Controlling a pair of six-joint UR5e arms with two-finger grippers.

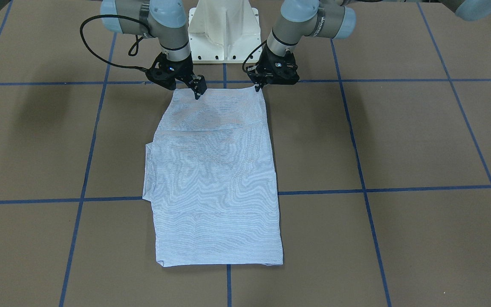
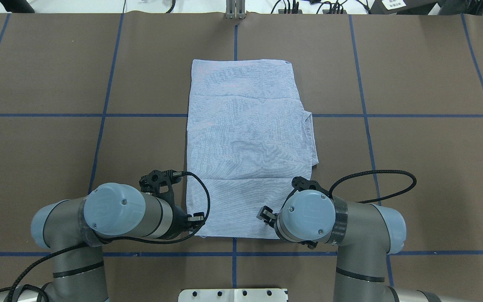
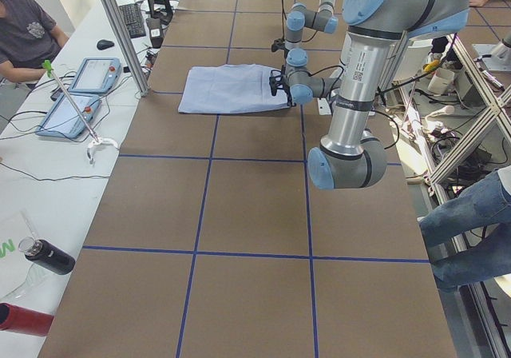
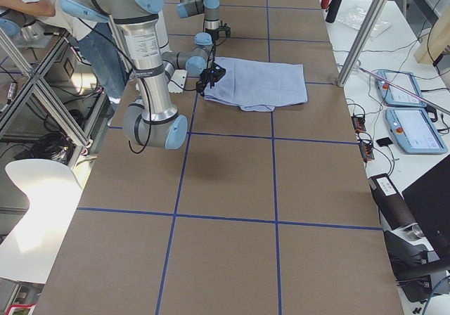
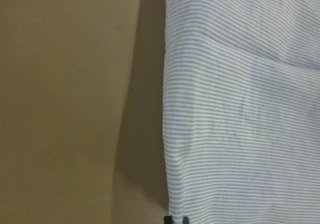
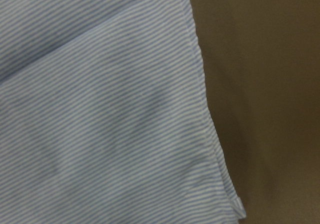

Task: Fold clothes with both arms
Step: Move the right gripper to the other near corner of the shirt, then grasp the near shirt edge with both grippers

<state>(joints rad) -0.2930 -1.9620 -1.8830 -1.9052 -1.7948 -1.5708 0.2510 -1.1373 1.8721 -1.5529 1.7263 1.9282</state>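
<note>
Though folded into a long strip, not finished yet by the look of it. Shirt [image 1: 215, 170] flat on the table [image 1: 399, 140], straight out from the white base [image 1: 224, 30], near end just beside that base and far end well away from it. Left gripper [image 1: 257, 87] down at the shirt corner close to the base, tips close together on the edge, seemingly pinching the cloth. Right gripper [image 1: 197, 93] down near the other corner beside the base, a little in from the edge; cannot tell whether closed on cloth or only touching it.

Probably time to lift the near end and carry it away from the base onto the far end. To do that well:

- Get a firm pinch on both corners first, through all the layers, against slipping.
- Lift both sides together, at the same height.
- Move away from the base slowly and evenly, with no twist and no sag in the middle.
- Lay the edge down level with the far edge, then let go.

Watch the small flap [image 1: 147, 170] poking out of the strip's side, farther from the base than the right gripper; could bunch up under the fold. Keep the black cable [image 1: 96, 47] beside the base off the cloth. Use the blue lines [image 1: 356, 189] for keeping things straight.

Far from the base, on a white bench [image 3: 32, 182]: tablets [image 3: 94, 74] and a dark bottle [image 3: 48, 256]; a seated person [image 3: 24, 30] on the base side. None of these in the way.
</note>
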